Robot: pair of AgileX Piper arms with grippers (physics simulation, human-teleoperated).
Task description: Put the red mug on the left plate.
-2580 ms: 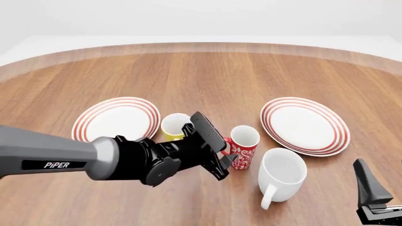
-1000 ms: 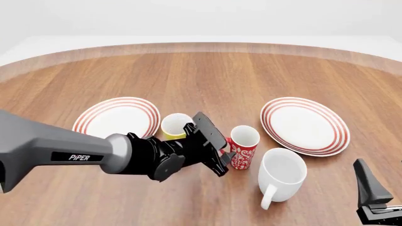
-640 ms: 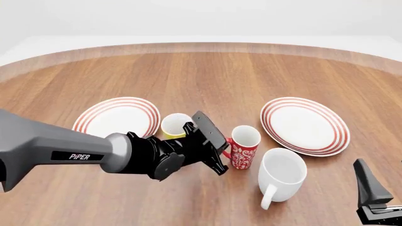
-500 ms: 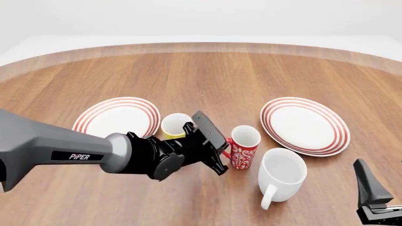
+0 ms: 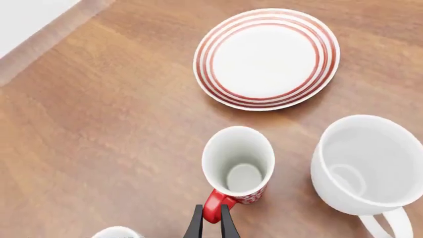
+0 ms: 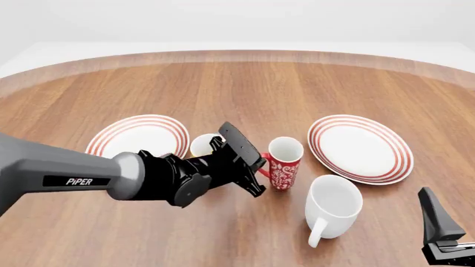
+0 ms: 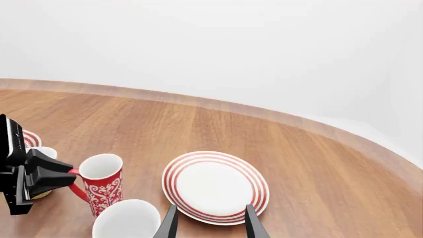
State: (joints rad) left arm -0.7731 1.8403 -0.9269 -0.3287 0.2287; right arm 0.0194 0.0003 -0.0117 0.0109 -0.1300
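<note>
- Your left hand (image 6: 260,169) is pinched tight on the handle of the red mug (image 6: 284,163); in the left wrist view the two fingertips (image 5: 195,224) sit nearly together with the red handle loop clamped between them.
- Handle grip makes sense: the handle faces the left arm and the mug body stays free of the hand.
- Red mug sits at frame centre in the front view, tilted slightly, rim leaning toward the upper right. Looks just lifted or about to lift off the desk (image 6: 245,89); I can't tell if the base is off the wood.
- The left plate (image 6: 137,139) is at centre left of the front view, partly behind your arm, well apart from the mug and bare where visible.
- The yellow mug (image 6: 200,146) stands between the red mug and that plate, so I'd judge the carry needs height to pass over it.
- Your right hand (image 7: 206,223) is parked at lower right of the front view, fingers spread apart, holding nothing.
- Count: 3 mugs — red, yellow, and the white mug (image 6: 332,207) at lower right of centre.
- Count: 2 plates — the left one and the right plate (image 6: 361,148) at centre right.
- Count: 2 arms, one busy.
</note>
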